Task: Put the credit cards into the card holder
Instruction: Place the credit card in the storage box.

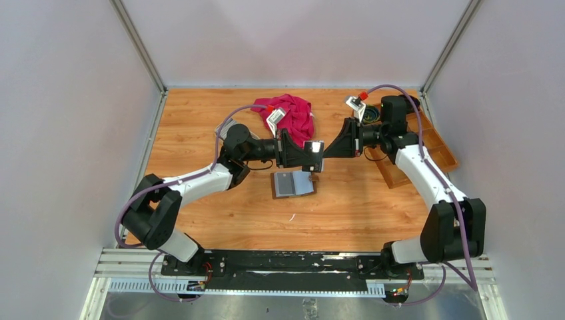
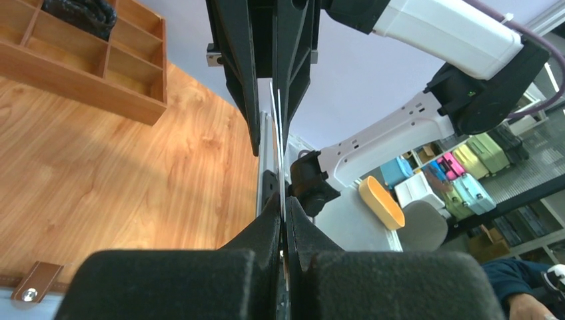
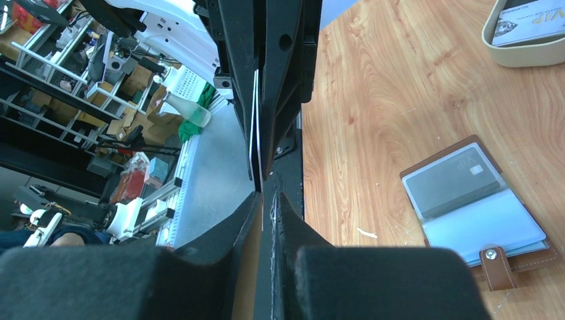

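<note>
Black left gripper (image 2: 284, 212) and right gripper (image 3: 270, 200) both pinch two thin plastic cards (image 1: 313, 146); brown leather card holder (image 1: 293, 184) lies open below.

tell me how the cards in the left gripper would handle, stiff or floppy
Probably stiff: the cards stand straight, edge-on, beyond the left gripper, no sag. Likely light, being so thin. Bright shine from above hints at slick faces.
</note>
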`<act>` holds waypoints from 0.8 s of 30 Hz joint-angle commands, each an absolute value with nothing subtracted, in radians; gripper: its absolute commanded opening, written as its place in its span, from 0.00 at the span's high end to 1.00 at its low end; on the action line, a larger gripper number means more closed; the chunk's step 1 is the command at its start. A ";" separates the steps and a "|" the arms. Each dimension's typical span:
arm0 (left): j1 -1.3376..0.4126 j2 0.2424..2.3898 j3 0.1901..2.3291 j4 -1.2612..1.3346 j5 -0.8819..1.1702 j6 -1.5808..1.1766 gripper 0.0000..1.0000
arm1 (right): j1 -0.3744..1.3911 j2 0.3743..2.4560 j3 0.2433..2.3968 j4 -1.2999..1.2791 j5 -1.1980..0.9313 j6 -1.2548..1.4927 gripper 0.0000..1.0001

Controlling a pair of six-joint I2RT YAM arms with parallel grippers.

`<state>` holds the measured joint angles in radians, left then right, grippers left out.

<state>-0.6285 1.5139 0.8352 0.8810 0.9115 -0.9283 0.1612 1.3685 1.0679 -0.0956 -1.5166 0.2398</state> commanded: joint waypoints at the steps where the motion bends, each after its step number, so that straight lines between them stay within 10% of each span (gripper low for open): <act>1: -0.663 1.510 0.874 0.819 0.981 -0.870 1.00 | 0.161 1.398 1.054 -0.054 -1.453 0.259 0.84; 24: -0.669 1.551 0.911 0.761 1.018 -0.867 1.00 | 0.184 1.390 1.057 -0.061 -1.467 0.238 0.87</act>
